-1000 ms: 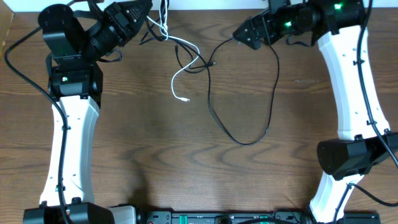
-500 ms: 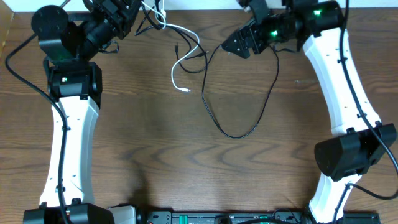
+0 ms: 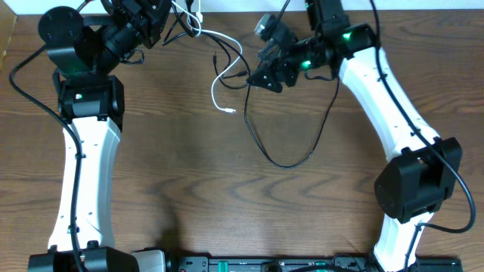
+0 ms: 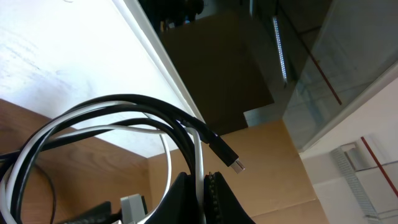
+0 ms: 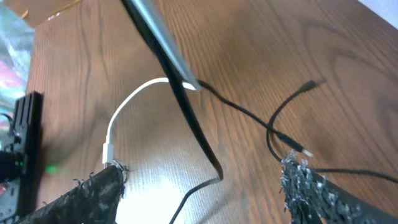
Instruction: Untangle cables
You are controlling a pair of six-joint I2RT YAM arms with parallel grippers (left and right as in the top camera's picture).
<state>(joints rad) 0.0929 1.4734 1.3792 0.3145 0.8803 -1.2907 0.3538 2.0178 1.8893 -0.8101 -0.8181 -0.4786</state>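
My left gripper is at the table's far edge, raised and shut on the white cable and the black cable. In the left wrist view both cords loop up from the shut jaws, and a black plug sticks out. The white cable trails down to its connector. My right gripper is open over the tangle. In the right wrist view the black cable runs between the open fingers, and the white cable lies to the left.
The black cable's long loop lies on the wooden table at centre. A strip of black equipment lines the near edge. A cardboard box stands beyond the far edge. A black device shows at the left.
My right gripper has moved left and down from the far right onto the tangle, and the black loop has shifted left. My left gripper rose a little, then stayed.
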